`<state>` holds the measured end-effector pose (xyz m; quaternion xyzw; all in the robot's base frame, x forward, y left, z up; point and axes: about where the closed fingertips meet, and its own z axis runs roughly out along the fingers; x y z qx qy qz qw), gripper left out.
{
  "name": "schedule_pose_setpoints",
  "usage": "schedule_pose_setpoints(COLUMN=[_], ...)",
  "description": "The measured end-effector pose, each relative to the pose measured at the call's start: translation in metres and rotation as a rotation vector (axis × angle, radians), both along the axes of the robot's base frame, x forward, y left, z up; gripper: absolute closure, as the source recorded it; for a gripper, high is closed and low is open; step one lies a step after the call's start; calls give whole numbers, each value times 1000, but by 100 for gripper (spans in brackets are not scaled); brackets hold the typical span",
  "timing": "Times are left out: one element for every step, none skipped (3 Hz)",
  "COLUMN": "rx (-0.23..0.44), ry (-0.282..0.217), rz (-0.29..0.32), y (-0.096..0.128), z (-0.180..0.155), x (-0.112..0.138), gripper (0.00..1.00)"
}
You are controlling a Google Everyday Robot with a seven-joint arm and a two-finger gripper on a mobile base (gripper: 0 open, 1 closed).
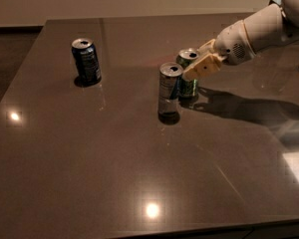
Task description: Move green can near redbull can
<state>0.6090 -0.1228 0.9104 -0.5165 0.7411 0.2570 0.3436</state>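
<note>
Bench [89,173], dark and glossy, with a few bright light spots reflected near the front and left edges

Arm [254,34] – white casing, enters from the upper right and slopes down and leftward toward the bench's middle. The forearm narrows to a tan-coloured tool [190,69] at its low end, well above the surface at the elbow side and down at can height at the tip. The arm's shadow falls across the bench to the right of the cans

Tool is open around the green can [190,87]: one tan finger [199,68] lies slanted across the can's near upper side, the other is hidden behind it. The can stands upright, base on or just above the bench; which one I cannot tell

Green can sits just behind and to the right of the redbull can [168,91], partly overlapped by it in this view. Whether the two touch cannot be made out. The redbull can is upright and the taller of the pair, near mid-bench

Dark blue can [86,62] – upright, far left, well apart from the others
</note>
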Motion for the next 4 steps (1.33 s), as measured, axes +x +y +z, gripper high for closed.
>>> schedule_pose_setpoints(rx=[4, 23, 24, 24], ry=[10, 15, 17, 17], rz=[43, 76, 80, 80], y=[-2, -2, 0, 0], z=[-3, -5, -7, -7], x=[-5, -7, -7, -7], gripper=[41, 17, 0, 0])
